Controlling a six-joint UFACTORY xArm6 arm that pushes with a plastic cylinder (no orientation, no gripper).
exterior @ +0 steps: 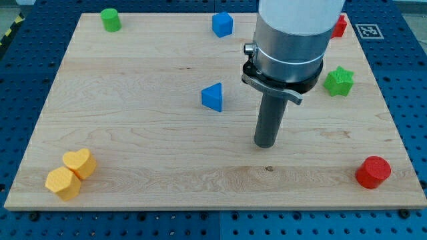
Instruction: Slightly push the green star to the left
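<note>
The green star [339, 81] lies on the wooden board [133, 133] at the view's right, beside the arm's grey body. My tip [266, 145] rests on the board well to the left of the star and below it, with a clear gap between them. The rod stands upright. A blue triangular block [213, 97] lies to the left of my tip and a little above it.
A blue cube [222, 25] and a green cylinder [111, 19] lie near the top edge. A red block [339, 27] is partly hidden behind the arm at top right. A red cylinder [372, 173] sits bottom right. Two yellow blocks [71, 174] touch at bottom left.
</note>
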